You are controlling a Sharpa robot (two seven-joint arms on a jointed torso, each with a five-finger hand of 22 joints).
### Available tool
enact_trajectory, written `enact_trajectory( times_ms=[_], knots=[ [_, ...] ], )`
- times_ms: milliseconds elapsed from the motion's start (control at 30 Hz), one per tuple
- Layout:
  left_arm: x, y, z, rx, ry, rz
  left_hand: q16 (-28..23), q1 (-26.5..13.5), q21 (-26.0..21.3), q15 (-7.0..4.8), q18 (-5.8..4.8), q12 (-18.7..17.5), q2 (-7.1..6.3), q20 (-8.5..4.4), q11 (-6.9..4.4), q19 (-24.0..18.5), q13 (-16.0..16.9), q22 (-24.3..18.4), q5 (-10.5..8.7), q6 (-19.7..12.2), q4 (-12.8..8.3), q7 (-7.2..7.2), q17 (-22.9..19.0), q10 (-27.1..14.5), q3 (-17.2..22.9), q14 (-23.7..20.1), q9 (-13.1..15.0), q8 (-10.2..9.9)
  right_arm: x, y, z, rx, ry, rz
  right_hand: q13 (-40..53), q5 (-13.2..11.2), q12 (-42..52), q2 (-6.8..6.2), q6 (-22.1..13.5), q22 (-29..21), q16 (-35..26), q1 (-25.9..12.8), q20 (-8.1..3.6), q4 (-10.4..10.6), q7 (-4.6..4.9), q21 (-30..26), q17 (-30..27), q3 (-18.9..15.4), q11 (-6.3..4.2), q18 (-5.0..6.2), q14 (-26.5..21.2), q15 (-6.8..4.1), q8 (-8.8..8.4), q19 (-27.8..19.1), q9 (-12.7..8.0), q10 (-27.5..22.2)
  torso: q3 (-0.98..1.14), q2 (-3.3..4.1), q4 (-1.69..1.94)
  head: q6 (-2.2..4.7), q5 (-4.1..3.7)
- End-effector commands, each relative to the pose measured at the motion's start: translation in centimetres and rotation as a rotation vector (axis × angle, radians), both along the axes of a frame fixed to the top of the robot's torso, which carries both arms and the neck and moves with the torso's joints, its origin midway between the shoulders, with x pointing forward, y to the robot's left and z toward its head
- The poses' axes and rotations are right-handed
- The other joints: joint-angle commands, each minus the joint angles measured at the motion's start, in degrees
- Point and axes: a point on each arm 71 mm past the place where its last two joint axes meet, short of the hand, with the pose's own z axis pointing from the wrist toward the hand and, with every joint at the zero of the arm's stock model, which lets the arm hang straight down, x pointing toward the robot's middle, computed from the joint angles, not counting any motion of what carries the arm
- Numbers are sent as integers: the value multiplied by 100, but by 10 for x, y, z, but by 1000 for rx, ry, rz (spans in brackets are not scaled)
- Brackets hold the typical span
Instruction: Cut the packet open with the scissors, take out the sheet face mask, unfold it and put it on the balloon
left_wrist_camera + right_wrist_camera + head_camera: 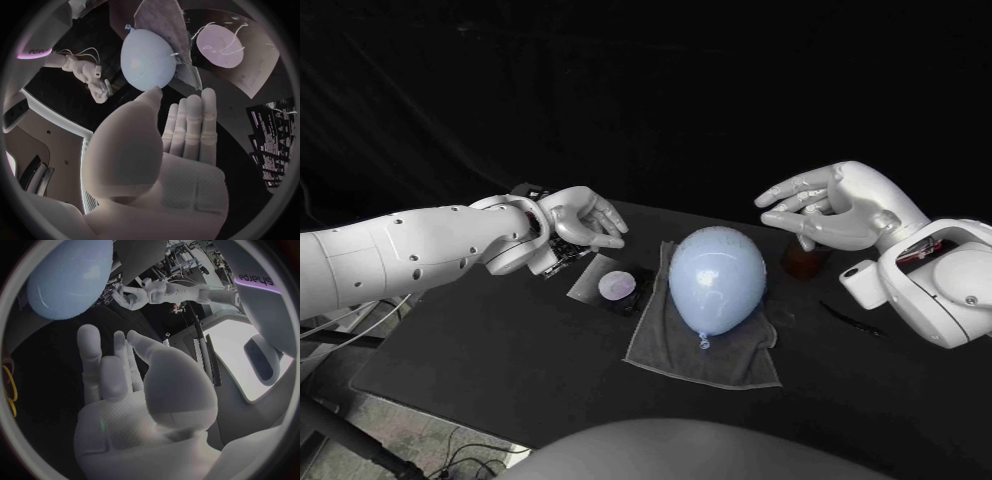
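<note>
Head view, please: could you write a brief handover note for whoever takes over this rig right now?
Things: the pale blue rubber balloon lies on a grey cloth. The dark flat packet with a pale round picture lies on the black table at the cloth's left edge. A slim dark thing near the right arm may be the scissors; I cannot tell.
Left hand: holds nothing, fingers apart, hovers beside the packet.
Right hand: holds nothing, fingers apart, hovers beyond the balloon.
Done: nothing that shows; no mask on the balloon.
Left: cut the packet, take out the mask, unfold it, place it.
</note>
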Motion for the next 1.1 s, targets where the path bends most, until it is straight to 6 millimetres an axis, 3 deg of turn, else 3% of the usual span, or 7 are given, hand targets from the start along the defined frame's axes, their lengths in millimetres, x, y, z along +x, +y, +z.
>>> enact_trajectory(
  times_ms=[33,100,167,267,367,700,1100],
  knots=[
    [-3,-12,-2,197,-116,-122,-404,260,-747,155,114,2,271,277,108,-592,-95,-423,-26,-41,44,8,-339,-230,-896,-542,42,-63,-5,8,-9,-87,26,54,-6,12,-27,-55,-48,118,104,-11,3,47,28,101,121,18,26,-114,162,46,-26,31,7,-21,11,14,-18,-26,83],
    [-3,-16,-4,241,-138,-151,-629,374,-1244,258,73,54,417,490,164,-877,-136,-712,-80,-38,58,-19,-576,-327,-1383,-883,67,-103,-6,11,-13,-96,33,62,-13,10,-31,-75,-71,234,198,-21,14,72,42,200,229,31,39,-127,158,60,-37,42,7,-58,12,16,-21,-32,98],
    [-4,-18,-7,277,-155,-174,-1233,460,-2291,397,-186,91,473,778,219,-1733,-201,-1285,-85,-84,78,-2,-1040,-518,-1683,-1389,82,-175,-7,13,-15,-106,36,67,-18,10,-35,-83,-80,273,234,-22,20,81,47,235,271,38,48,-131,157,66,-40,44,7,-82,18,19,-25,-43,116],
    [-4,-21,-12,323,-177,-201,-2249,518,-3696,624,-575,61,416,816,154,-2981,-289,-2017,-98,-154,79,64,-1716,-838,-1789,-1727,107,-252,-8,16,-18,-121,35,73,-22,11,-35,-89,-92,372,302,-23,28,96,55,318,361,51,58,-144,162,75,-45,65,8,-111,26,23,-21,-40,121],
    [-7,-21,-17,359,-190,-223,-2842,497,-3964,803,-586,-55,299,804,37,-3028,-301,-2174,-111,-274,95,45,-2051,-1065,-1857,-1786,108,-320,-9,17,-20,-133,36,72,-25,11,-33,-98,-114,475,374,-23,40,117,67,407,443,69,70,-155,163,86,-54,80,9,-142,29,26,-28,-58,126],
    [-32,-13,-16,328,-330,-223,-3777,406,-4252,469,-595,-131,142,815,102,-2992,-301,-2208,-351,-343,101,100,-2498,-1059,-1974,-1831,131,-311,-8,14,-25,-158,21,49,-28,38,-32,-109,-141,525,420,-29,54,147,82,452,467,87,84,-157,151,101,-66,62,10,-176,20,24,-7,-119,97],
    [-71,-4,-43,284,-418,-168,-4694,321,-4410,691,-598,-329,-222,818,432,-2864,-305,-2202,-457,-744,119,420,-2943,-1365,-2283,-2662,33,-461,-5,10,-28,-174,12,23,-34,119,-37,-180,-207,513,402,-67,81,202,112,438,365,87,116,-145,95,131,-94,-22,7,-256,11,27,2,-167,94]
  ],
)
